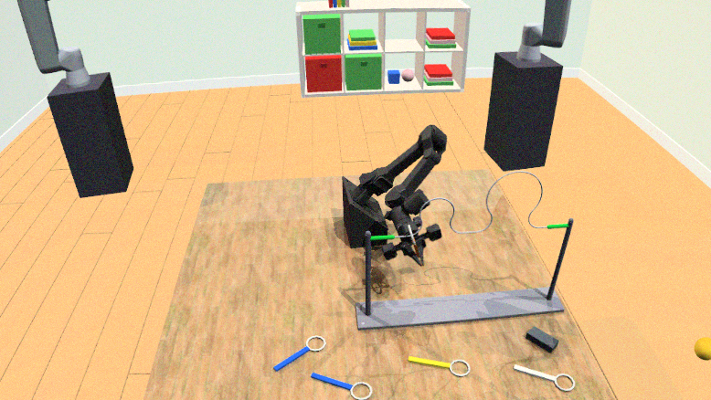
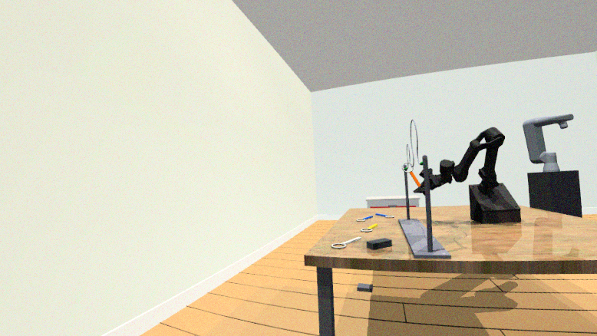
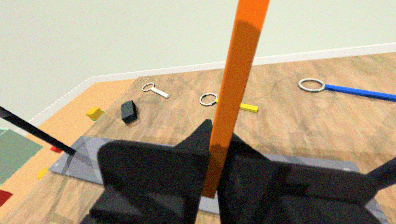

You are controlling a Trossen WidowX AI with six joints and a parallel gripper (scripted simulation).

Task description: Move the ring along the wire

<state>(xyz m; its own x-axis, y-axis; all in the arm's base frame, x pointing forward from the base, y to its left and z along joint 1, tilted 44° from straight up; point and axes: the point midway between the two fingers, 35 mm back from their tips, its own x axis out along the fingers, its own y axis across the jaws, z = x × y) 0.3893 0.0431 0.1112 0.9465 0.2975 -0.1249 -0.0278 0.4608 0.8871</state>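
Holding: gripper (image 1: 421, 262) (image 2: 415, 190) (image 3: 211, 124), nearly closed, pinching handle (image 1: 416, 248) (image 2: 415, 179) (image 3: 242, 60). Above fingertips: ring (image 1: 410, 232) (image 2: 407, 172), edge-on from the top. Sideways beyond: green part (image 1: 382, 237) (image 2: 405, 168), likely goal, by nearer post (image 1: 367, 273) (image 2: 407, 196) (image 3: 385, 175).

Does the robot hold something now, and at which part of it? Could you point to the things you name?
The orange handle (image 2: 415, 179) (image 3: 239, 75), gripped between the jaws near its end away from the ring (image 1: 410, 233) (image 2: 407, 167).

Orange handle (image 3: 234, 85) upright in the black pincer (image 3: 211, 124).
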